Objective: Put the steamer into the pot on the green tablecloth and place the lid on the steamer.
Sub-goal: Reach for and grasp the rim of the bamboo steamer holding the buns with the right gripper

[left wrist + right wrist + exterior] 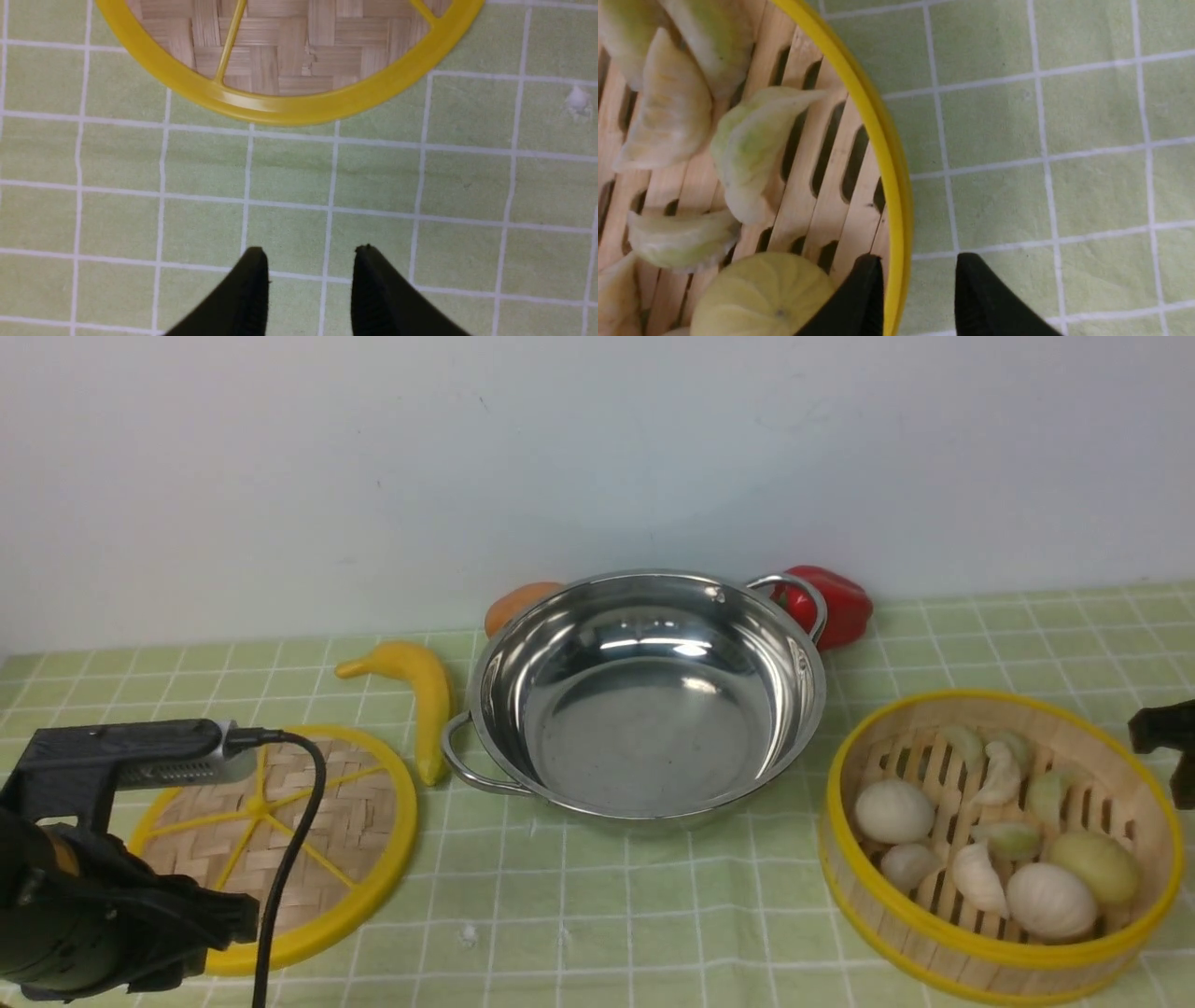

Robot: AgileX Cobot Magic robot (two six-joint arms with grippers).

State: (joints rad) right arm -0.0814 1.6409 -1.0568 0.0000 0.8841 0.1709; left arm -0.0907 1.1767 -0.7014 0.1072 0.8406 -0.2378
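Note:
The steamer (999, 840), with toy dumplings and buns, sits on the green tablecloth (653, 915) at the right. The empty steel pot (644, 709) stands in the middle. The lid (280, 831) lies flat at the left. My right gripper (917, 259) is open, its fingers either side of the steamer's yellow rim (882, 140), one over the slatted floor and one outside. It shows at the right edge of the front view (1167, 747). My left gripper (310, 252) is open and empty over bare cloth, just short of the lid's rim (289, 105).
A yellow banana (415, 691) lies between the lid and the pot. A red pepper (840, 602) and an orange fruit (518, 602) sit behind the pot near the white wall. My left arm (93, 896) and its cable cover part of the lid.

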